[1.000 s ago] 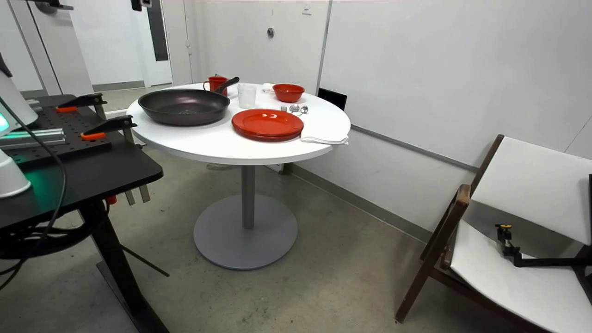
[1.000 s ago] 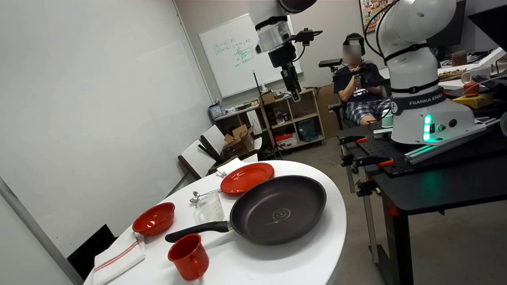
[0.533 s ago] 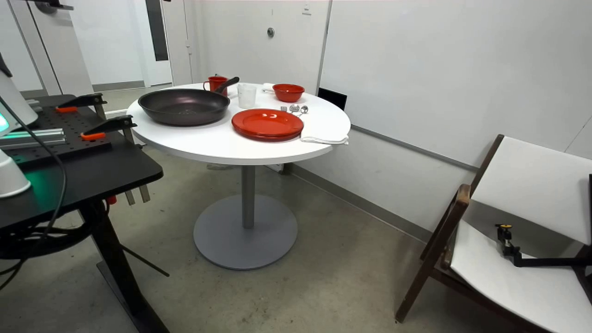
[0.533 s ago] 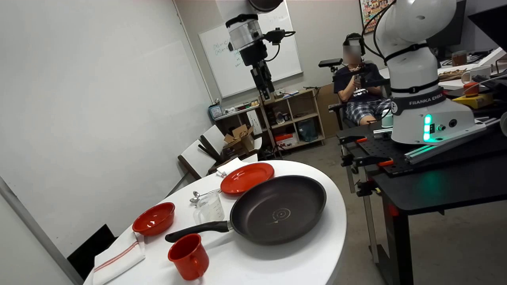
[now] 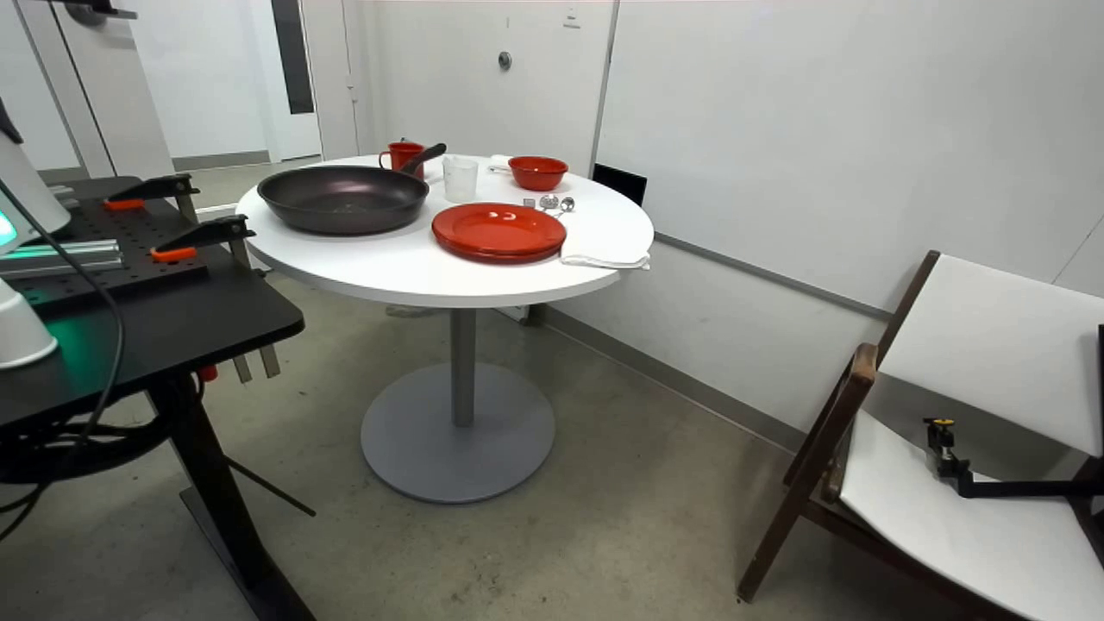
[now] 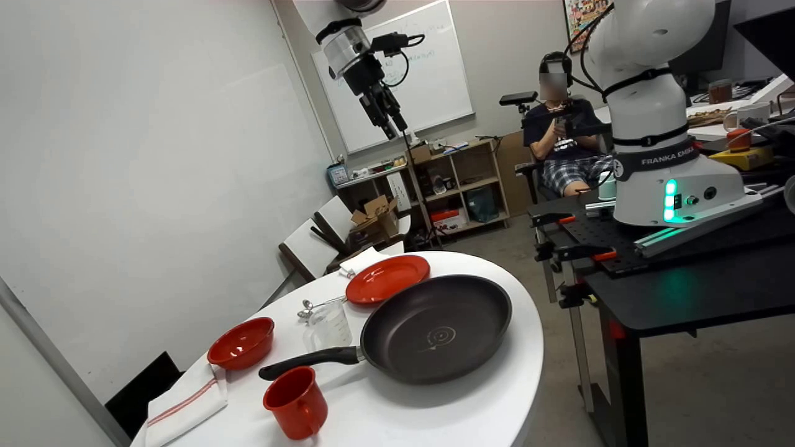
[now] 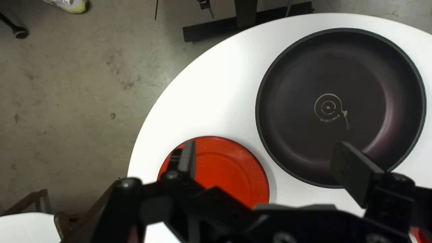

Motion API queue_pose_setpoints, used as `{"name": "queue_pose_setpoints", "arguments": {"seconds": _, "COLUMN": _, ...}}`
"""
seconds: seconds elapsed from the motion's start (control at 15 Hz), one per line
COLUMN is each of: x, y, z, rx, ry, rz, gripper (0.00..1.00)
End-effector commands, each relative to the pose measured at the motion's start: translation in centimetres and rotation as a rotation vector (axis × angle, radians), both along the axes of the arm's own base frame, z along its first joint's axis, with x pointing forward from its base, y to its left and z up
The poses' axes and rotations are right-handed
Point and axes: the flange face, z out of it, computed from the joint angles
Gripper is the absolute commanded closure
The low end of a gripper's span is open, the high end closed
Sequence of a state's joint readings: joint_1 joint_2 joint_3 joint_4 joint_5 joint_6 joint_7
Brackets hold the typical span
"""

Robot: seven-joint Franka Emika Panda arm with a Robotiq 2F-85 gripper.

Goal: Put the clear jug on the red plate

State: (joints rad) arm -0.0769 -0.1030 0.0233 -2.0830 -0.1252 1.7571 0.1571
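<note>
The clear jug [image 6: 331, 326] stands upright on the round white table [image 6: 404, 416] in both exterior views, just beside the red plate [image 5: 498, 226] and off it; whether the two touch I cannot tell. A second red rim [image 5: 503, 258] shows under the plate. Near them both sits the black pan [image 6: 456, 338], its handle [image 6: 317, 361] running between the jug and a red mug [image 6: 297, 403]. Metal utensils [image 5: 549, 203] lie near the jug, and a folded white cloth [image 5: 608, 247] rests beside the plate at the table's edge. Farther along stands a red bowl [image 6: 246, 361], with a red-striped towel [image 6: 186, 410] next to it. The gripper [image 6: 397, 131] hangs in the air above the table, its fingers spread wide and holding nothing; in the wrist view one finger shows against the plate and the other against the pan. Well apart, the robot's base [image 6: 646, 192], lit green, is fixed on a black bench [image 6: 702, 304], and a person [image 6: 565, 149] sits beyond.
</note>
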Motion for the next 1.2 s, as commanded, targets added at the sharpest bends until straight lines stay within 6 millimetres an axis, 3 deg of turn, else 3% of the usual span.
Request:
{"name": "queue_pose_setpoints", "arguments": {"seconds": 0.0, "x": 4.1, "y": -1.0, "z": -0.3, "rx": 0.047, "ry": 0.092, "rz": 0.010, "gripper": 0.00}}
{"name": "queue_pose_setpoints", "arguments": {"seconds": 0.27, "x": 5.9, "y": -0.3, "z": -1.7, "rx": 0.071, "ry": 0.139, "rz": 0.010, "gripper": 0.00}}
{"name": "queue_pose_setpoints", "arguments": {"seconds": 0.53, "x": 6.3, "y": 2.6, "z": -3.4, "rx": 0.111, "ry": 0.135, "rz": 0.034, "gripper": 0.00}}
{"name": "queue_pose_setpoints", "arguments": {"seconds": 0.8, "x": 6.9, "y": 5.6, "z": -6.7, "rx": 0.067, "ry": 0.179, "rz": 0.093, "gripper": 0.00}}
{"name": "queue_pose_setpoints", "arguments": {"seconds": 1.13, "x": 8.2, "y": 6.9, "z": -11.9, "rx": 0.015, "ry": 0.200, "rz": 0.156, "gripper": 0.00}}
